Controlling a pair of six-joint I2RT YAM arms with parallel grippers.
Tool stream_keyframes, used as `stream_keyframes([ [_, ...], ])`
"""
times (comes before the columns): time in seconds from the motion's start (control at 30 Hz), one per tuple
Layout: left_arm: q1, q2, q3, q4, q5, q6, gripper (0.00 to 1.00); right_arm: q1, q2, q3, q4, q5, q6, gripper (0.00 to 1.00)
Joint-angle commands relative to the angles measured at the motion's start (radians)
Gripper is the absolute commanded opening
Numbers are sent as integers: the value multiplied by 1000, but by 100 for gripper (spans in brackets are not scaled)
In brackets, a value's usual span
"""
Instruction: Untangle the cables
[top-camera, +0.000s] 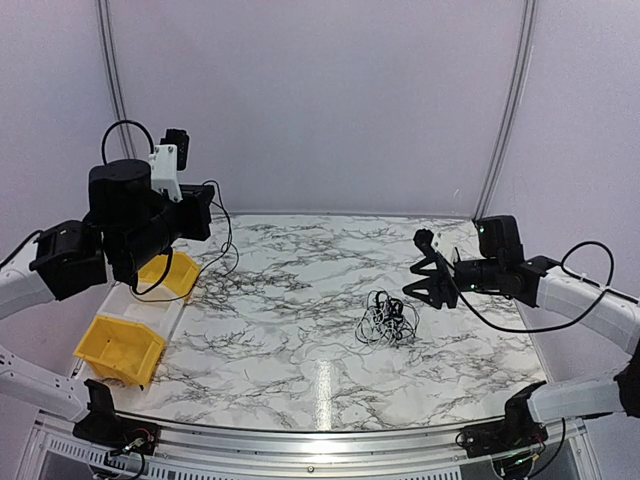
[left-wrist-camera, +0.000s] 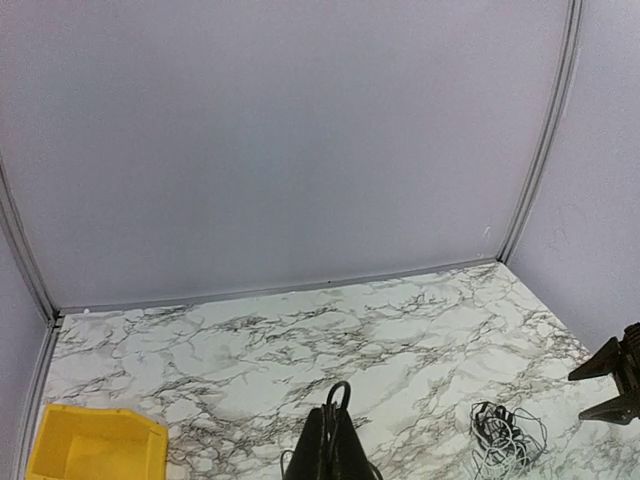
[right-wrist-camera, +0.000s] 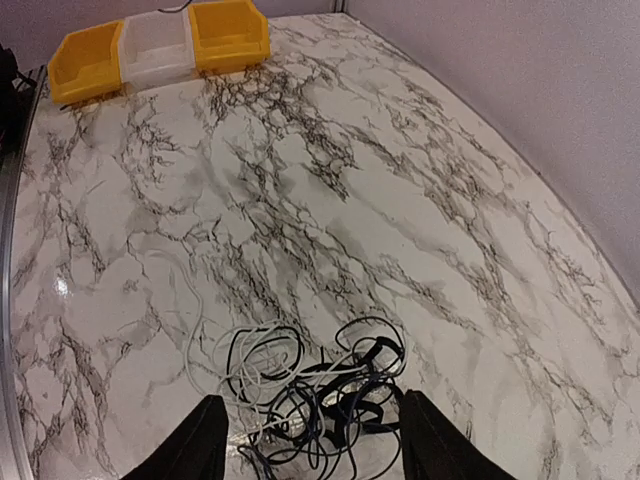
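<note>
1. Right tool (right-wrist-camera: 312, 452) hangs with its fingers spread wide, well above the cables (right-wrist-camera: 310, 395); it does not touch them.
2. Left tool (left-wrist-camera: 333, 445) is raised over the left side of the table (top-camera: 300, 370), its fingers pressed together.
3. Three bins stand in a row at the table's left edge: near yellow bin (top-camera: 118, 350), pale bin (top-camera: 150, 308), far yellow bin (top-camera: 172, 272).
4. Cables lie in a roundish clump right of the table's middle, with no clear long axis; a pale strand (right-wrist-camera: 196, 335) loops out toward the bins' side.

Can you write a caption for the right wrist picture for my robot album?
The open right gripper hovers over a tangle of black and white cables on the marble table.
</note>
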Motion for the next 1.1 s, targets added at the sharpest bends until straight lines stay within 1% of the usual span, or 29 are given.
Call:
stream_keyframes([
  [0.0,25,31,112,-321,-41,-48,0,-23,-37,-45,100,46,-32,59],
  [0.13,44,25,148,-344,-99,-28,0,-37,-31,-41,89,82,-60,59],
  [0.27,94,30,175,-356,-108,-24,0,-38,-31,-50,93,99,-71,59],
  [0.43,196,71,216,-411,-50,-37,0,-38,-16,-47,82,99,-86,59],
  [0.63,364,125,219,-405,36,-34,0,-38,-9,-44,76,113,-86,59],
  [0.83,511,170,230,-375,75,-22,0,-38,12,-40,67,123,-97,58],
  [0.93,566,167,238,-358,114,-18,0,-38,18,-39,65,130,-99,59],
  [1.07,605,165,267,-348,156,-6,0,-38,19,-41,67,137,-105,58],
])
